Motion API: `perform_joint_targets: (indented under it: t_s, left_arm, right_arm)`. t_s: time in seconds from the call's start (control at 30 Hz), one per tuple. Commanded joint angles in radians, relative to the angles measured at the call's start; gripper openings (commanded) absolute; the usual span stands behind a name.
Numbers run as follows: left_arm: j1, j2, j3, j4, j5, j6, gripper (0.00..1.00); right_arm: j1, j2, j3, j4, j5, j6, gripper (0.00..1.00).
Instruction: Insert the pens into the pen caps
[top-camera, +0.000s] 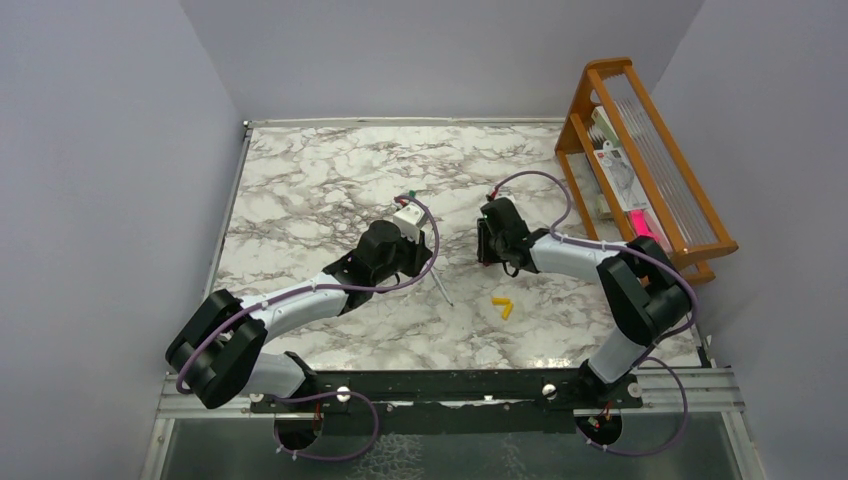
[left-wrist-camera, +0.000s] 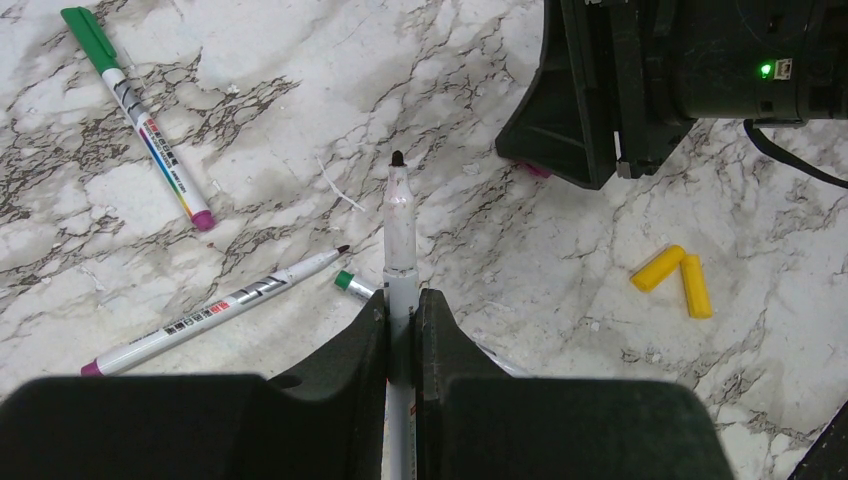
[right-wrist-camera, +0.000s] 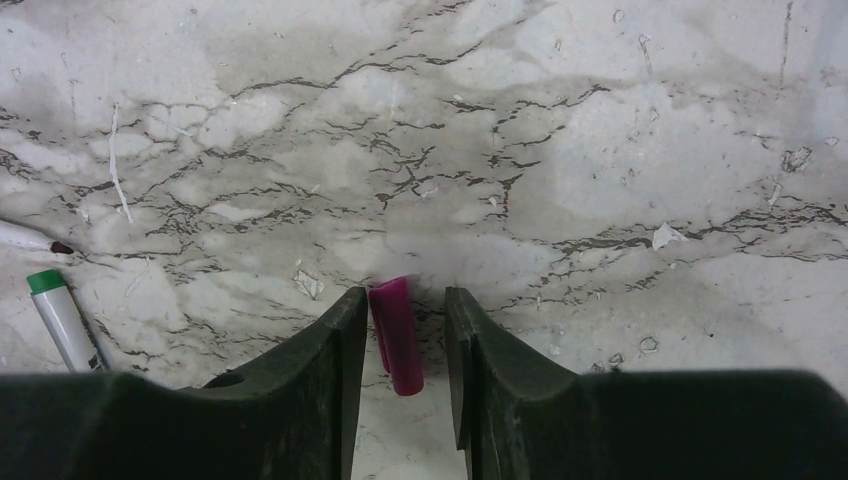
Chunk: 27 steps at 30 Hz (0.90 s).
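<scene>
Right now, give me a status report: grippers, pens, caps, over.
Left gripper shut on uncapped pen. Right gripper open astride magenta cap, not clamped. Two yellow caps lie aside, not in the way.

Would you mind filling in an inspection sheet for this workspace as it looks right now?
Surface: marble tabletop, veined white and grey.
Job's things: held pen, tip bare; green-capped pen, bare-tipped pen and green-ended pen lie loose, the last partly hidden; magenta cap lying flat; two yellow caps in a V.
Clutter: small white scraps.
End effectors: left end effector shut on the held pen; right end effector open, straddling the magenta cap.
Cables: purple cables looped along both arms.
Surroundings: wooden rack at the right edge, holding packets; grey walls.
</scene>
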Motion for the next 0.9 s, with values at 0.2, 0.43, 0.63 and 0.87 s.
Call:
perform_joint_targets:
  t_s: [0.2, 0.43, 0.63, 0.87]
  left_arm:
    - [0.005, 0.002, -0.002, 0.002, -0.003, 0.006, 0.00]
    - [0.005, 0.017, 0.004, 0.020, 0.025, -0.016, 0.00]
    - [0.006, 0.062, -0.001, 0.162, 0.233, -0.112, 0.00]
    - [0.003, 0.113, -0.060, 0.438, 0.359, -0.294, 0.00]
  right_arm:
    - [0.010, 0.014, -0.029, -0.028, 0.036, -0.010, 0.18]
    - [0.010, -0.058, -0.066, 0.042, 0.010, 0.041, 0.01]
    - [0.004, -0.294, -0.170, 0.218, -0.020, 0.129, 0.01]
    - [-0.010, -0.511, -0.341, 0.598, -0.096, 0.211, 0.01]
